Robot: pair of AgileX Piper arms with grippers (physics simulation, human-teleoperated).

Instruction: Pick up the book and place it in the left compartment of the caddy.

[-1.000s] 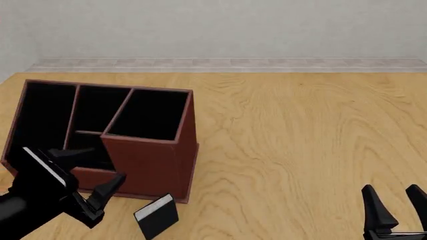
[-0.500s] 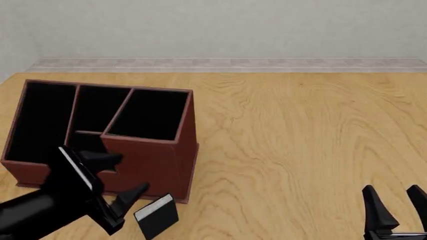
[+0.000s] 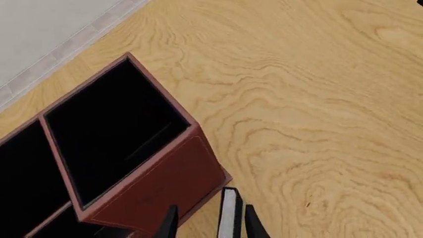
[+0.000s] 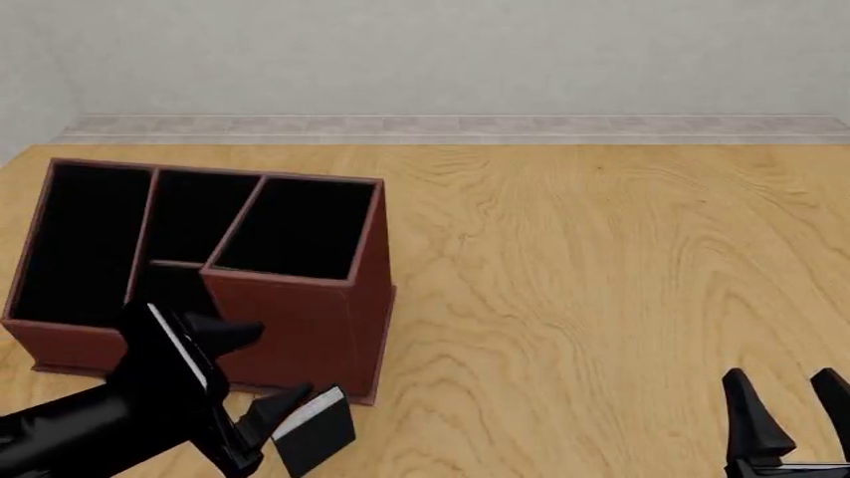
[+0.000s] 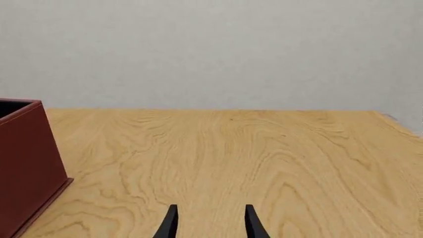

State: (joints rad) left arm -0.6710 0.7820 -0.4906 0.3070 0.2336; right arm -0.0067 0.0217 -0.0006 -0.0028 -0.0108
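On the wooden table, the book is standing near the caddy – your left gripper is straddling it, open. You're risking tipping it if one finger nudges first.

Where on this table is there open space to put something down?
Bare wood runs from the caddy across to the right gripper and back to the wall. It is crowded at the caddy's near corner, where the left gripper closes in on the book.
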